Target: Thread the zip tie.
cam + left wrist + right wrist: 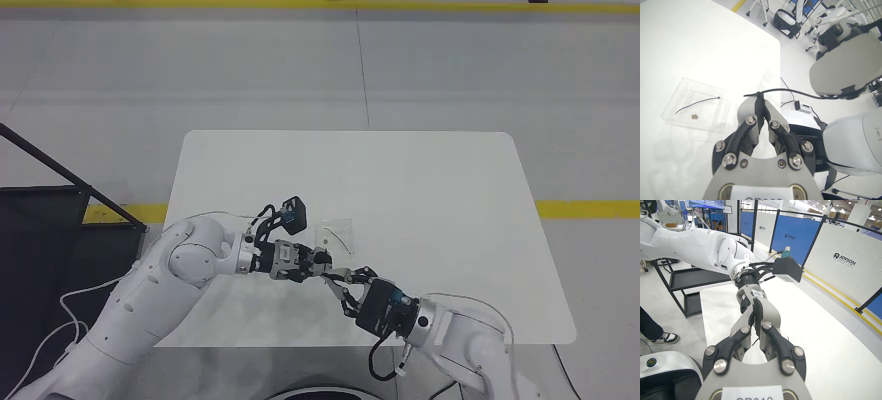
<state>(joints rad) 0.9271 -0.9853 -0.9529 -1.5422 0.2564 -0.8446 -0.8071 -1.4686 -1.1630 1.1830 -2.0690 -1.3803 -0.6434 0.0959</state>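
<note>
Zip tie (791,91), black and thin, with a small square head at one end and a short tip poking out past that head. Held up off the table (450,180), just beside the clear tray (702,86), on the tray's side toward the robot. Stretches in a slight curve between two grippers. Head end pinched in the left gripper (760,99), fingers clenched tight on it right at their tips. Far end of the strap clamped in the right gripper (755,311), likewise closed around it, with a thin black strand hanging below its fingers. Grippers close together, both beside the tray and apart from it. Count: two zip ties, one in the grippers and a second zip tie (696,102) lying loose and gently bent inside the tray; one tray; one small brown scrap (694,116) in the tray, near that second tie yet not touching it; two grippers.
</note>
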